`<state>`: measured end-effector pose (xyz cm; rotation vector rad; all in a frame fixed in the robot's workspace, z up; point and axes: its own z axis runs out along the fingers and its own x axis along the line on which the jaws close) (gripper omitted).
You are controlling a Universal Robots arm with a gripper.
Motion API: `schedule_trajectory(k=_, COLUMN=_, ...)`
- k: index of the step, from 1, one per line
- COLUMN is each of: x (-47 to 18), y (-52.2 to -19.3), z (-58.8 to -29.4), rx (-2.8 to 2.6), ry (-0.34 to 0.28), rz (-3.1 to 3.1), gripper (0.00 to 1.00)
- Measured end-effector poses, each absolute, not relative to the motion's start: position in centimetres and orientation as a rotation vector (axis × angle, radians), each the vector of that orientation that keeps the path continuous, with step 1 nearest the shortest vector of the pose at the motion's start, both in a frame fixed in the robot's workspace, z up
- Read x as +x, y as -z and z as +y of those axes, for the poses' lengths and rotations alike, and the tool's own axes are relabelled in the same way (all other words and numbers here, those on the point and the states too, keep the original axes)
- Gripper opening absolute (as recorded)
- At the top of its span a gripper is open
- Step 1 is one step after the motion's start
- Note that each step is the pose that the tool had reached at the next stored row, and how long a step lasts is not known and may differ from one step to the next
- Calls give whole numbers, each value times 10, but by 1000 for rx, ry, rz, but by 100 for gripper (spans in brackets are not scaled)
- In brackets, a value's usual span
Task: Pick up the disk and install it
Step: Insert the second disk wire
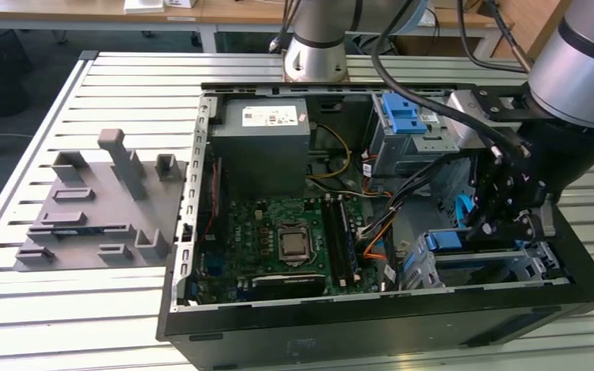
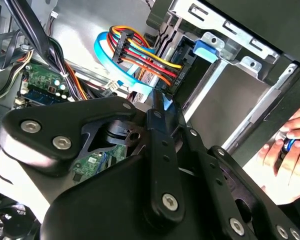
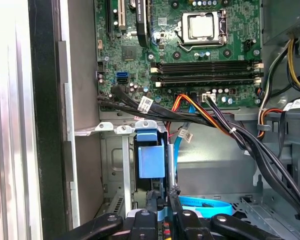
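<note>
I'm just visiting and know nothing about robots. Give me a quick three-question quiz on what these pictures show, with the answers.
1. True or false: the computer case lies on its side with its inside open to view.
2. In the exterior view, where is the gripper?
A. outside the case
B. down inside the case, at the metal drive cage on the exterior view's right
C. high above the case, clear of it
3. Fill in: the grey moulded fixture sits on the slatted table to the exterior view's ____ of the case.

Key: 1 true; 2 B; 3 left.
</note>
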<state>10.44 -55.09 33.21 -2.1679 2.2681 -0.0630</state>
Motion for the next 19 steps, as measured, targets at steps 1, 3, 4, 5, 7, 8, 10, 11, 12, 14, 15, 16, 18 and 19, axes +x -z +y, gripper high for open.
schedule_trajectory(k=1, x=104, y=-332, z=-551, rx=-2168, ry=63, rz=2268, gripper=24)
schedule_trajectory(k=3, x=104, y=-333, z=-551, rx=-2168, ry=63, rz=2268, gripper=24)
schedule_trajectory(k=4, x=104, y=-334, z=-551, rx=-2168, ry=63, rz=2268, gripper=24)
schedule_trajectory(k=5, x=104, y=-334, z=-551, rx=-2168, ry=63, rz=2268, gripper=24)
schedule_trajectory(k=7, x=104, y=-334, z=-551, rx=-2168, ry=63, rz=2268, gripper=24)
schedule_trajectory(k=8, x=104, y=-334, z=-551, rx=-2168, ry=63, rz=2268, gripper=24)
schedule_trajectory(k=10, x=104, y=-334, z=-551, rx=-2168, ry=63, rz=2268, gripper=24)
schedule_trajectory(k=11, x=104, y=-334, z=-551, rx=-2168, ry=63, rz=2268, gripper=24)
schedule_trajectory(k=12, x=104, y=-334, z=-551, rx=-2167, ry=61, rz=2267, gripper=24)
schedule_trajectory(k=14, x=104, y=-334, z=-551, rx=-2163, ry=51, rz=2263, gripper=24)
schedule_trajectory(k=15, x=105, y=-333, z=-551, rx=-2160, ry=45, rz=2261, gripper=24)
schedule_trajectory(k=16, x=105, y=-333, z=-551, rx=-2158, ry=41, rz=2259, gripper=24)
schedule_trajectory(k=18, x=105, y=-333, z=-551, rx=-2156, ry=34, rz=2256, gripper=24)
schedule_trajectory(k=19, x=105, y=-333, z=-551, rx=-2155, ry=32, rz=2255, gripper=22)
